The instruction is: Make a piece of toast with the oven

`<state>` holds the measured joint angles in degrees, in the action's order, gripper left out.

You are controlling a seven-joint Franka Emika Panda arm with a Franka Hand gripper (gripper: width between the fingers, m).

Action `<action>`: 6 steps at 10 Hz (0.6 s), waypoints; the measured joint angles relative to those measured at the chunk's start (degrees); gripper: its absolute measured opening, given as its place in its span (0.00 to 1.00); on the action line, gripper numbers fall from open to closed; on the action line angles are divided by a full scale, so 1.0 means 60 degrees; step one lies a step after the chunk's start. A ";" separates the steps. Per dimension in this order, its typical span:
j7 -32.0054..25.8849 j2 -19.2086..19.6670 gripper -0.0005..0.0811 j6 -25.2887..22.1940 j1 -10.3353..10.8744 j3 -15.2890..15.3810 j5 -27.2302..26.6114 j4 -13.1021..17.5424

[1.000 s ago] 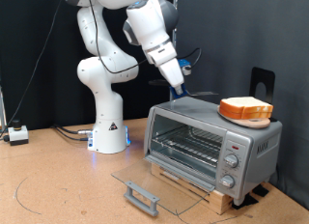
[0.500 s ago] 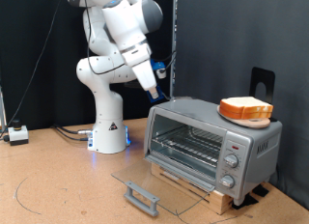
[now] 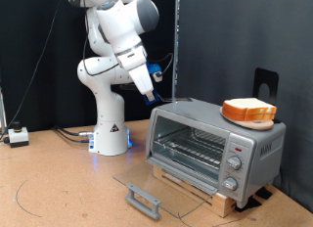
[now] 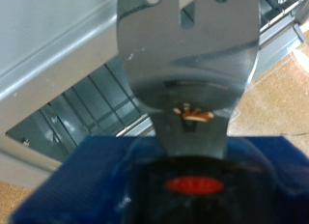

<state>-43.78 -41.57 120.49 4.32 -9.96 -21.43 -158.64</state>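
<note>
Exterior view, nearest to farthest. In the foreground the oven's glass door (image 3: 156, 191) lies folded flat on the brown desk (image 3: 59, 183), its grey bar handle (image 3: 143, 199) at the front edge. Behind it stands the oven (image 3: 215, 144), a small silver box resting on a wooden base (image 3: 196, 191), with its cavity open and the wire rack (image 3: 189, 147) visible inside; two knobs (image 3: 235, 168) run down the panel at the exterior view's right. On the oven's roof sits a round pale tan plate (image 3: 247, 116) carrying the piece of toast (image 3: 250, 107), a pale slice with a darker crust. Farther back, toward the exterior view's left, the white arm (image 3: 110, 70) rises from its base, and the end effector (image 3: 156, 93) hangs in the air just left of the oven's top corner, apart from the plate. A black backdrop (image 3: 39, 51) closes the scene.

In the wrist view a flat metal spatula-like tool (image 4: 189, 60) extends from the blue fingers (image 4: 145, 181) at the hand, with the oven's rack and silver housing blurred beyond it. The fingers are closed on the tool's handle; the tool is held by the end effector.
</note>
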 joint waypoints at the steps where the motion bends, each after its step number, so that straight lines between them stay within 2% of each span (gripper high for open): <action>1: 0.0060 0.0220 0.49 0.0373 0.0118 0.0085 -0.0077 0.0120; 4: 0.0325 0.1307 0.49 0.1489 0.0198 0.0432 -0.0093 0.0638; 5: 0.0451 0.1770 0.49 0.1545 0.0199 0.0510 -0.0094 0.0944; 6: 0.0419 0.1763 0.49 0.1545 0.0198 0.0504 -0.0094 0.0917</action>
<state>-41.27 -30.99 129.76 5.51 -6.94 -22.00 -153.14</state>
